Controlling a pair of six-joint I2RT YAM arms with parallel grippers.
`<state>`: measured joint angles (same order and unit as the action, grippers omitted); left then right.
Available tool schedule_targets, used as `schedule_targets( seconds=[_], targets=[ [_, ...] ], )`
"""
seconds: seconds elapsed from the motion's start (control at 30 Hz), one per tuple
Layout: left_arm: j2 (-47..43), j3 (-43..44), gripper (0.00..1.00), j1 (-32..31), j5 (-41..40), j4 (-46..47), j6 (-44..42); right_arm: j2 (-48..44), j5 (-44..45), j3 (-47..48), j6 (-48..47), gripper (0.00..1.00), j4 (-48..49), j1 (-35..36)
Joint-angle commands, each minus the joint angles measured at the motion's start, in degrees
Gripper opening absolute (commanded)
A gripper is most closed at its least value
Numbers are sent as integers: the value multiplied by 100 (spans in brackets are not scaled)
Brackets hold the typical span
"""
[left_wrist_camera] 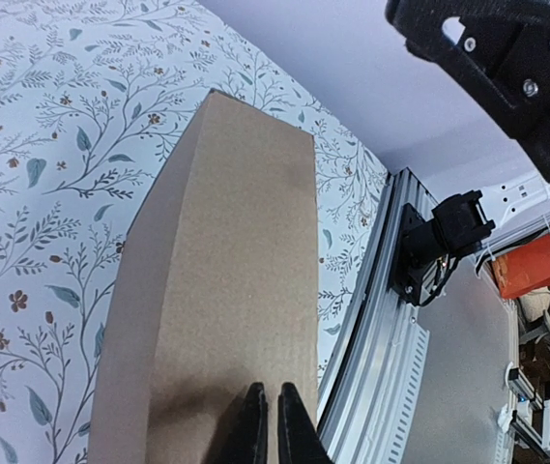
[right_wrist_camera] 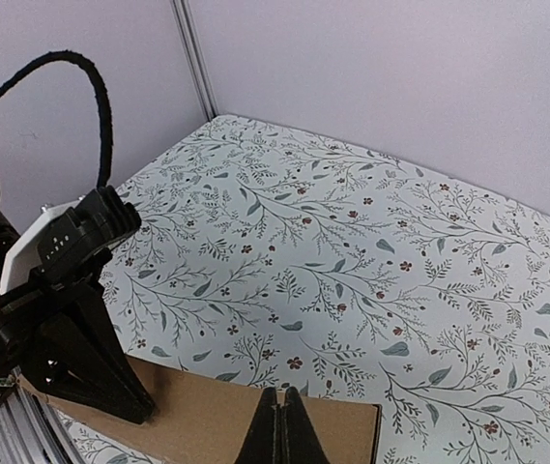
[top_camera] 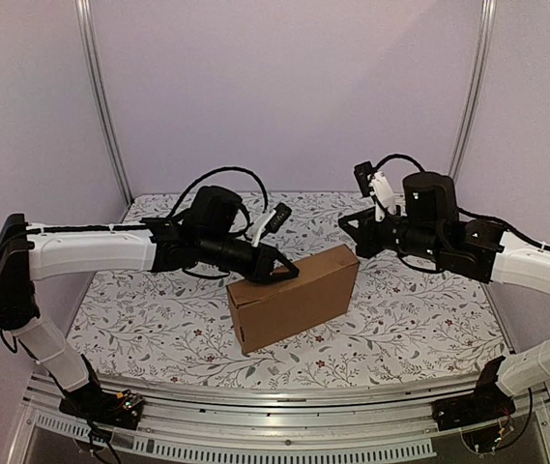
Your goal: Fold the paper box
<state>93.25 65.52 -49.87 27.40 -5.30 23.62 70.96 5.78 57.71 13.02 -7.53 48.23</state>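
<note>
The paper box [top_camera: 294, 298] is plain brown, darker on its shaded side towards six o'clock; the tablecloth [top_camera: 159, 319] is white, printed with grey-green leafy sprigs and small reddish-brown flowers; the walls [top_camera: 284, 87] are pale lilac; the corner posts [top_camera: 101, 97] and the rail [top_camera: 284, 401] at six o'clock are silver-grey; the left arm [top_camera: 91, 251] and the right arm [top_camera: 535, 266] are white with black joints; the left gripper [top_camera: 279, 274] and the right gripper [top_camera: 347, 224] are black; the cable [top_camera: 226, 174] is black; an orange object [left_wrist_camera: 540, 263] shows at three o'clock in the left wrist view.
</note>
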Motion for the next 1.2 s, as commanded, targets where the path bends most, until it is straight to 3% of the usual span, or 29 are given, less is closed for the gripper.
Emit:
schedule_targets(
  seconds=[0.0,0.4,0.63,0.83,0.97,1.17],
  targets=[
    [-15,-45,6,-14,-70,-604,-29,412,-395,12,180,0,89,-33],
    [-240,243,7,-14,27,-735,-92,1129,-61,-1110,431,0,947,28],
    [-710,399,18,1,-180,-1068,-226,1078,-38,-1481,587,0,1126,28],
    [-1364,338,20,3,-356,-1465,-243,1129,-167,-1453,590,0,1148,26],
    [-1996,-173,14,-5,-363,-1448,-133,1132,-232,-1422,585,0,1142,27],
    [-2762,-2005,13,-14,-139,154,396,1070,-311,-1420,611,0,1123,28]
  ],
)
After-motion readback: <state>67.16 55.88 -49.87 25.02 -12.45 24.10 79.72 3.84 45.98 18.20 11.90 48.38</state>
